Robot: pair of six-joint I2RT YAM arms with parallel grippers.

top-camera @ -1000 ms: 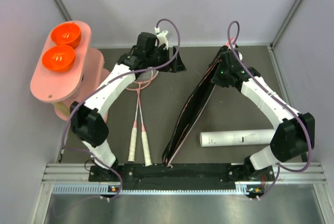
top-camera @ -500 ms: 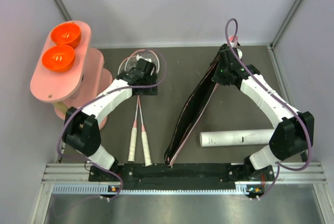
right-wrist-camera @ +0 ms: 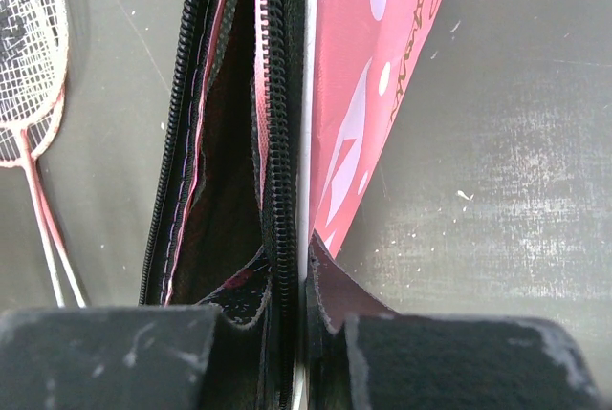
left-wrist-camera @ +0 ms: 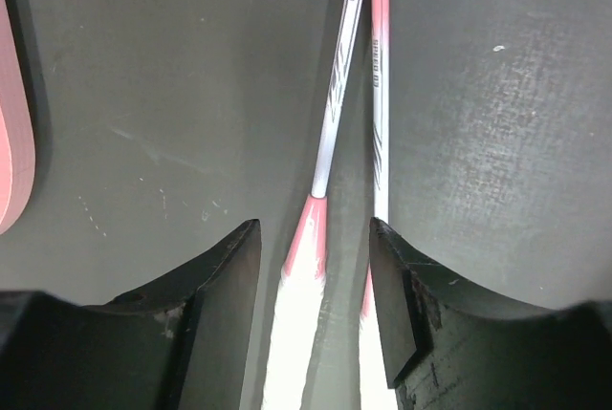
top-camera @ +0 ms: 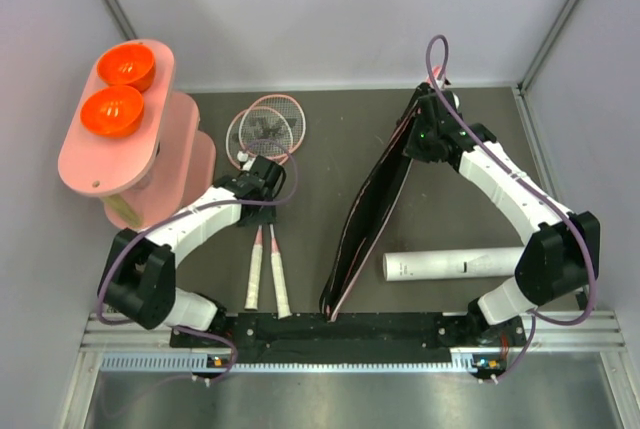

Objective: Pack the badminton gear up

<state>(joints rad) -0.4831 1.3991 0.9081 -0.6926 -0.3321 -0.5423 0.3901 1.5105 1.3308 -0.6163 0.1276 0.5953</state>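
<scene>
While the left gripper [top-camera: 266, 181] is settling over the two pink-framed badminton rackets with white handles [top-camera: 255, 274], the entry is reading as follows.

Change: the left arm has come back from the far end of the table [top-camera: 325, 179], where it was covering the racket heads a second ago. It is now hanging over the thin shafts just above the pink cones, and the strung heads are lying uncovered. Its jaws, wider a second ago, are narrowing and standing half apart. One shaft is lying between them, the other is running along one finger's inner edge, and nothing is being gripped yet. Judgement: a pick-up of the rackets is beginning, so the packing itself is barely under way.

Right gripper [right-wrist-camera: 292, 281]: the jaws are pinching shut on the zip edge of the pink racket-shaped fabric bag with black zip teeth [top-camera: 365, 214], holding its mouth open at the far end as before.

Containers:
- **Bag:** standing on edge between rackets and tube, unzipped, its dark interior showing nothing inside.
- **Long white cardboard tube [top-camera: 455, 265]:** lying near the bag's near end; its contents cannot be told.
- **Two orange plastic bowls [top-camera: 125, 66]:** sitting on the pink oval stand [top-camera: 75, 164], looking empty from above.

No shuttlecock is showing.
</scene>
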